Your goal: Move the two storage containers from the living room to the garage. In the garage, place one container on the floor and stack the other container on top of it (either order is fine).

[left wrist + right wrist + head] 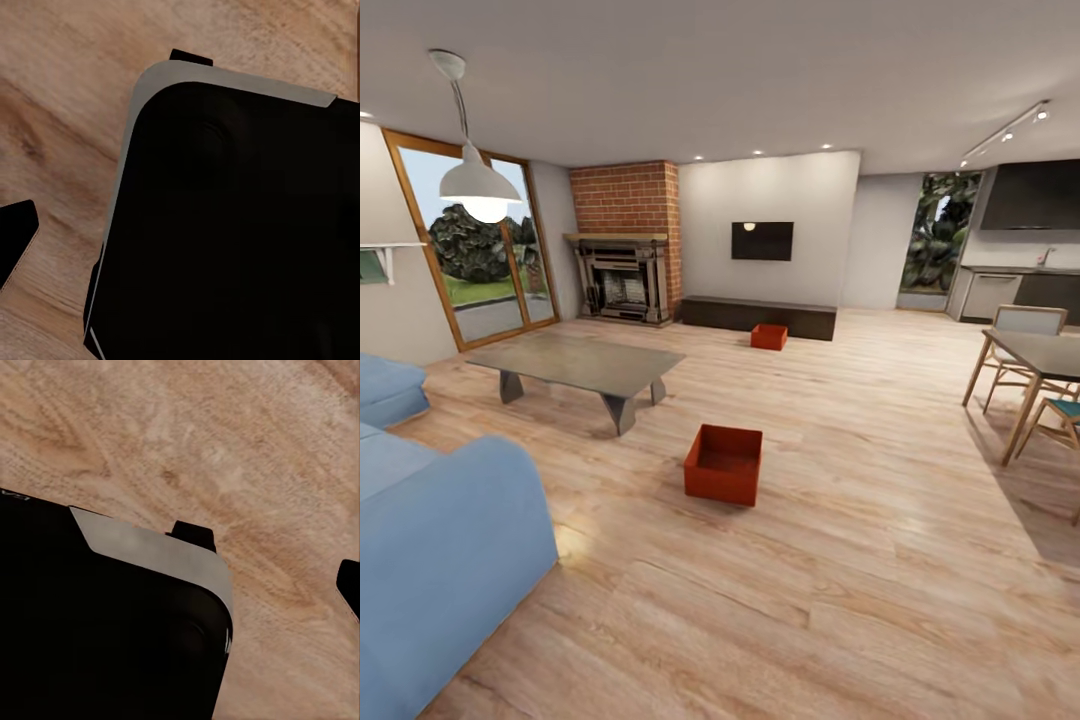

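Head view shows one storage container [724,464] on the near wood-plank floor [860,560], another container [768,336] far off, just before the dark bench [758,315]. Wrist views show dark fingertips [16,238] over planks; whether either pincer is wide or narrow, I cannot tell.

A home living room: brick fireplace [622,240], wall TV [762,241], sofa [430,560].

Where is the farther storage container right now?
In the head view, the farther storage container sits on the wood-plank floor directly in front of the long dark bench, below the wall TV, well beyond the nearer container.
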{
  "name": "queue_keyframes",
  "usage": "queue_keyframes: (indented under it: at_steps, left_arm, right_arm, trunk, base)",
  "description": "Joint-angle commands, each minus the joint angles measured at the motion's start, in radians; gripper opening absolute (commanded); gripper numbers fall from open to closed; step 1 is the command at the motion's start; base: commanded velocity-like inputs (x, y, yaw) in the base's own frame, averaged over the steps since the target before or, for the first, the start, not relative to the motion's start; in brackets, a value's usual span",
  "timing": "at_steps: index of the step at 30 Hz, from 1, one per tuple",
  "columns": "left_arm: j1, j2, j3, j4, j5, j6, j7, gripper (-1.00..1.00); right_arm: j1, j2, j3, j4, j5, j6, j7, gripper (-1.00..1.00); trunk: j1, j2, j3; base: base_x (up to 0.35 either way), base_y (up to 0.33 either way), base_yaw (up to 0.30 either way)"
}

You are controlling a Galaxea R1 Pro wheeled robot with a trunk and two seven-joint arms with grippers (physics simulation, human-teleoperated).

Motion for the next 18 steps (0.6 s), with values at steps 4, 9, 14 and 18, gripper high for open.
queue_keyframes:
  at_steps: [4,9,14,18]
  left_arm:
    - [0.0,0.0,0.0,-0.001,0.004,-0.002,0.0,1.0]
    - [0.0,-0.001,0.0,-0.001,0.004,0.0,0.0,1.0]
    - [0.0,0.0,0.0,-0.001,0.004,0.001,0.0,1.0]
    - [0.0,0.0,0.0,-0.001,0.004,0.001,0.0,1.0]
  right_arm:
    - [-0.001,0.001,0.005,0.003,0.004,-0.005,-0.005,1.0]
    - [-0.001,0.001,0.003,0.003,0.002,-0.005,-0.006,1.0]
    - [-0.001,0.0,-0.001,0.003,-0.006,-0.005,-0.007,1.0]
    - [-0.001,-0.001,-0.002,0.003,-0.008,-0.005,-0.007,1.0]
  trunk:
    - [0.001,0.0,-0.001]
    - [0.001,0.0,-0.001]
    - [0.001,0.0,-0.001]
    - [0.001,0.0,-0.001]
  base:
    - [0.325,0.092,0.0]
    - [0.325,0.105,0.0]
    - [0.325,0.112,0.0]
    - [0.325,0.113,0.0]
